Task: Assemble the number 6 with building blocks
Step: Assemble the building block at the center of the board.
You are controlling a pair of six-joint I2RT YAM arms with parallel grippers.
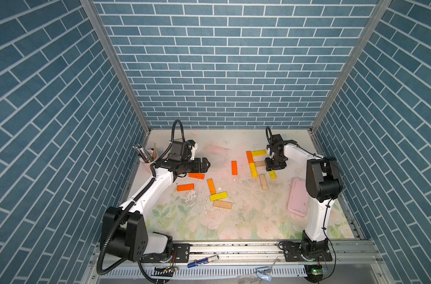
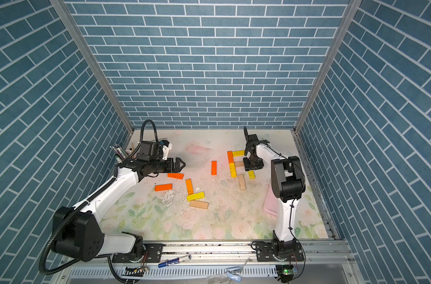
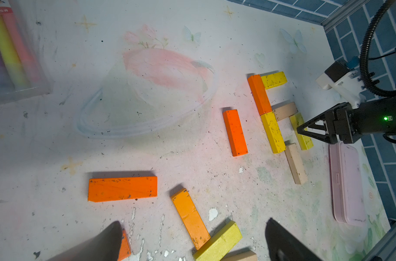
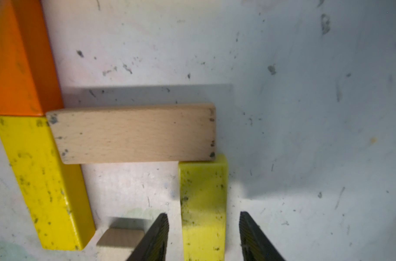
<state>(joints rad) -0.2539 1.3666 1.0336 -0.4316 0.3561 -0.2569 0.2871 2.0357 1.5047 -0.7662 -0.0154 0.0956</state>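
On the far right side of the table [image 1: 234,228]: a half-made 6 [image 1: 252,164].
Low over its small yellow block [image 4: 202,198]: the right pincer [image 4: 203,215], jaws a little apart, a gap on each side, holding nothing. Touching that block's end: a tan block [image 4: 133,133], up against an orange block [image 4: 18,58] and a long yellow block [image 4: 45,180]. Off to the left, near loose blocks [image 1: 185,187] and well away from the 6: the left pincer [image 1: 206,164], wide open, holding nothing.
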